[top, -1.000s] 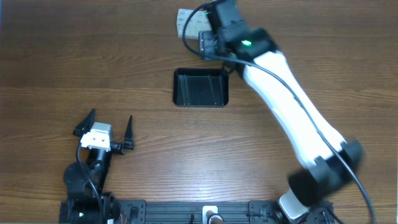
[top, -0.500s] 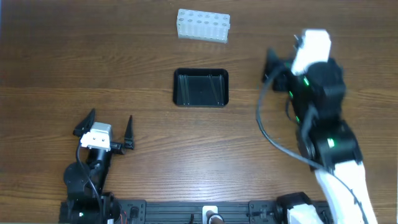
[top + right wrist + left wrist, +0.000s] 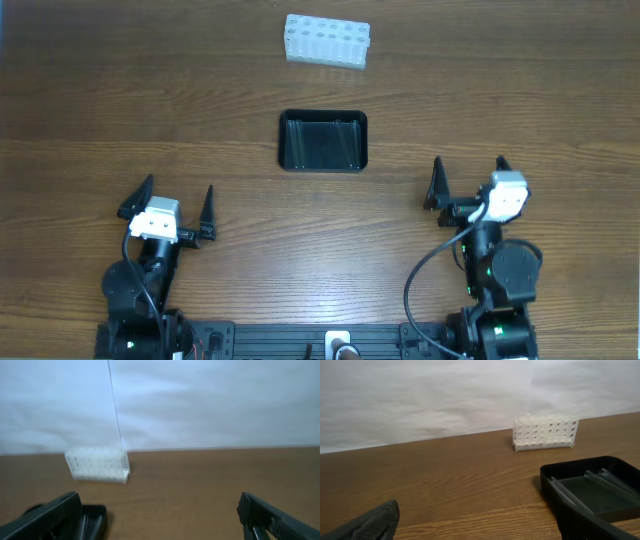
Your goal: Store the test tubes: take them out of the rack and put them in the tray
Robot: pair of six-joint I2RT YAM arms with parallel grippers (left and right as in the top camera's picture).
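Note:
A white test tube rack (image 3: pixel 327 41) stands at the far middle of the table, its holes looking empty; it also shows as the rack (image 3: pixel 545 433) and the rack (image 3: pixel 97 465). Nearer lies the black tray (image 3: pixel 323 141) with clear test tubes (image 3: pixel 614 482) lying in it. My left gripper (image 3: pixel 167 203) rests open near the front left, well away from the tray (image 3: pixel 554 476). My right gripper (image 3: pixel 468 178) sits open near the front right, nothing between its fingers, with the tray (image 3: pixel 95 517) off to one side.
The brown wooden table (image 3: pixel 520 80) stretches wide around the rack and tray. A pale wall (image 3: pixel 420 395) rises behind the far edge. A thin cable (image 3: pixel 115 405) hangs in front of the wall in the right wrist view.
The right arm has pulled back from the rack at the far side to a low rest pose at the front right. The left arm has stayed still.

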